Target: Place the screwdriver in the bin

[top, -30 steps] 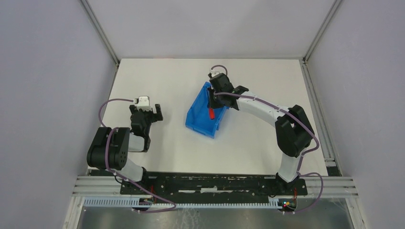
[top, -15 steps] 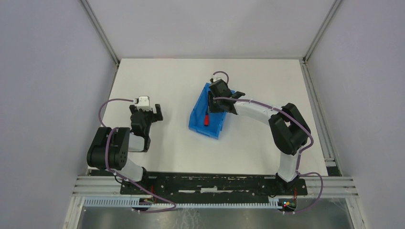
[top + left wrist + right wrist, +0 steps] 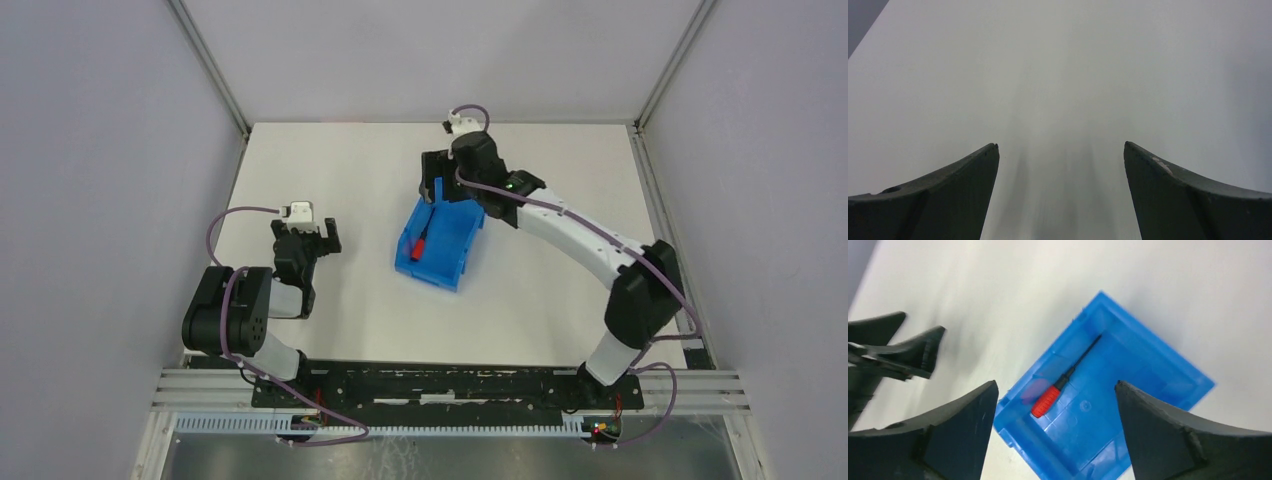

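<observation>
The bright blue bin [image 3: 448, 262] sits mid-table, and my right wrist view looks down into the bin [image 3: 1148, 375]. The screwdriver [image 3: 1047, 401] lies loose on the bin floor, red handle toward the near-left wall and thin dark shaft pointing to the far corner. From above, the screwdriver [image 3: 423, 243] shows along the bin's left side. My right gripper [image 3: 1056, 383] hangs open above the bin, touching nothing; in the top view the right gripper [image 3: 445, 195] is over the bin's far end. My left gripper [image 3: 1061, 144] is open over bare table, left of the bin [image 3: 308, 232].
The white table [image 3: 560, 300] is enclosed by grey walls, with metal frame posts [image 3: 210, 70] at the back corners. The left arm's fingers [image 3: 903, 347] appear at the left edge of the right wrist view, apart from the bin.
My right gripper opened and let go of the screwdriver, which now lies in the bin. The right arm then lifted and stretched toward the far side. The left arm stayed still.
</observation>
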Tool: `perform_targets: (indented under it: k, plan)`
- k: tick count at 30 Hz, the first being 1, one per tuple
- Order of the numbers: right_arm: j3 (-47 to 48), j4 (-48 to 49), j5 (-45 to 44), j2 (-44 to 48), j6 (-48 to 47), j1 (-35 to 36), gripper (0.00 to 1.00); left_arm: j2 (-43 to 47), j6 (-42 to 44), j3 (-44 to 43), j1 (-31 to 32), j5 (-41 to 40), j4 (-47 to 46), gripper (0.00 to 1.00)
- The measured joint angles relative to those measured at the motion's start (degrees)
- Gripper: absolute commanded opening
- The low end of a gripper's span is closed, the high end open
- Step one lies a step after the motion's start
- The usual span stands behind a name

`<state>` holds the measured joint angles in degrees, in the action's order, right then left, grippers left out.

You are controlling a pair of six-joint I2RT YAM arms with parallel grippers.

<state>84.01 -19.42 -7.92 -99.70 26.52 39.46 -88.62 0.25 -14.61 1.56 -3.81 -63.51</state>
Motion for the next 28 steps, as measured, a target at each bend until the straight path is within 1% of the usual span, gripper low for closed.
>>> perform_targets:
  k: [3, 6, 9, 12, 14, 17, 20, 24, 26, 28]
  plan:
    - [0.76, -0.17, 0.42, 6.93, -4.46, -0.76, 0.98, 0.00, 0.00, 0.00, 0.00, 0.00, 0.00, 1.00]
    - [0.59, -0.48, 1.27, 15.04, -8.57, -3.32, 0.98, 0.00, 0.00, 0.02, 0.00, 0.00, 0.00, 1.00]
    - [-3.89, 0.68, -0.31, 24.13, -12.31, -6.73, 0.98, 0.00, 0.00, 0.02, 0.00, 0.00, 0.00, 1.00]
    - [-12.72, 2.38, -3.93, 32.98, -14.97, -9.62, 0.98, 0.00, 0.02, 0.02, 0.00, 0.00, 0.00, 1.00]
    - [-21.42, 3.87, -6.93, 39.28, -16.28, -11.19, 0.98, 0.00, 0.00, 0.00, 0.00, 0.00, 0.00, 1.00]
    - [-33.68, 5.66, -11.45, 45.88, -17.42, -12.59, 0.98, 0.00, 0.00, 0.00, 0.00, 0.00, 0.00, 1.00]
    - [-45.29, 7.23, -15.93, 50.29, -17.66, -13.05, 0.98, 0.00, 0.00, 0.00, 0.00, 0.00, 0.00, 1.00]
    - [-59.17, 10.14, -19.71, 54.95, -17.27, -13.07, 0.98, 0.00, 0.00, 0.00, 0.00, 0.00, 0.00, 1.00]
    - [-63.87, 11.30, -21.00, 56.26, -16.72, -13.11, 0.98, 0.00, 0.00, 0.00, 0.00, 0.00, 0.00, 1.00]
    - [-66.16, 12.33, -21.81, 56.72, -16.04, -13.18, 0.98, 0.00, 0.00, 0.00, 0.00, 0.00, 0.00, 1.00]
